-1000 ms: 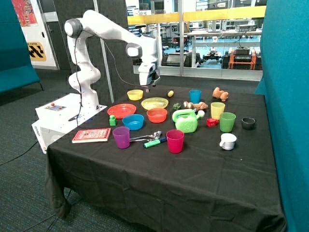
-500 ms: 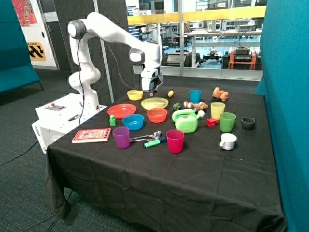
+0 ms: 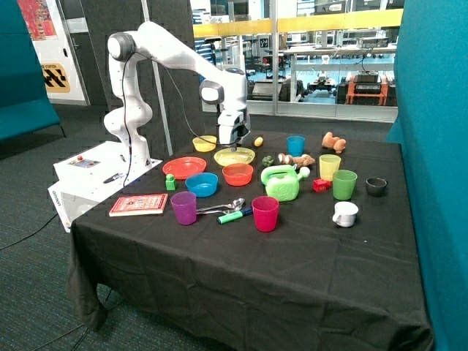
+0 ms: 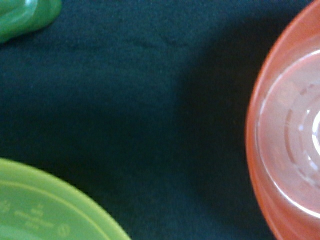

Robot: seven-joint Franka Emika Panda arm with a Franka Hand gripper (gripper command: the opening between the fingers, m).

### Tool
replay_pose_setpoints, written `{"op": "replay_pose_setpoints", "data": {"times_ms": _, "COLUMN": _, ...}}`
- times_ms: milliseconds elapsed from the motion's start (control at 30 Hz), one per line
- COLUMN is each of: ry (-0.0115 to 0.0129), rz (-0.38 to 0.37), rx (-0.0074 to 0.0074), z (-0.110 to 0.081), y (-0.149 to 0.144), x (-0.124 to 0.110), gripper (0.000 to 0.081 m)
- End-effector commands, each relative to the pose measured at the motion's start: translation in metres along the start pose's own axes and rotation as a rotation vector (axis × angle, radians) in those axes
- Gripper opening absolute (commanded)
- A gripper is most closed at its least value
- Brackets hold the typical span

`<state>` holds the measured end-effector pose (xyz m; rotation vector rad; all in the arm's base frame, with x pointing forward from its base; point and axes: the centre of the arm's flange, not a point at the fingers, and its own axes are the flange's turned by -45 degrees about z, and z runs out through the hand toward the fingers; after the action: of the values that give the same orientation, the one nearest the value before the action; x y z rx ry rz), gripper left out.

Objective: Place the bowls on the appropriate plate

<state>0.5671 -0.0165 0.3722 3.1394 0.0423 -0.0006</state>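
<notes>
The orange-red bowl (image 3: 238,174) sits on the black cloth just in front of the yellow plate (image 3: 235,156). The yellow bowl (image 3: 205,142) stands at the back, beside that plate. A red plate (image 3: 184,167) lies in front of the yellow bowl. My gripper (image 3: 235,146) hangs low over the yellow plate's front edge, near the orange-red bowl. The wrist view shows the orange-red bowl's rim (image 4: 290,150), the yellow plate's edge (image 4: 40,210) and black cloth between them. The gripper itself is not in the wrist view.
A blue bowl (image 3: 201,183), a purple cup (image 3: 183,207), a red cup (image 3: 265,213), spoons (image 3: 223,206) and a red book (image 3: 139,204) lie nearer the front. A green watering can (image 3: 281,182) stands beside the orange-red bowl; a small green toy vegetable shows in the wrist view (image 4: 20,15). Cups stand further along.
The arm has swung away from above the yellow bowl toward the yellow plate and come lower. The bowls and plates have not moved.
</notes>
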Motion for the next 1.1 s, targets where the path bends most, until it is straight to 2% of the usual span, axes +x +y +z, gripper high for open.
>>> {"op": "replay_pose_setpoints", "data": {"times_ms": 0, "ry": 0.0004, "rz": -0.01, "rx": 0.0019, "z": 0.017, "y": -0.003, "x": 0.009, "gripper": 0.0447}}
{"op": "replay_pose_setpoints", "data": {"times_ms": 300, "ry": 0.0005, "rz": -0.031, "rx": 0.0019, "z": 0.03, "y": -0.014, "x": 0.012, "gripper": 0.0463}}
{"op": "replay_pose_setpoints", "data": {"times_ms": 500, "ry": 0.0005, "rz": -0.039, "rx": 0.0019, "z": 0.031, "y": -0.016, "x": 0.011, "gripper": 0.0467}}
{"op": "replay_pose_setpoints", "data": {"times_ms": 1067, "ry": 0.0005, "rz": -0.027, "rx": 0.0019, "z": 0.041, "y": -0.001, "x": 0.007, "gripper": 0.0469}}
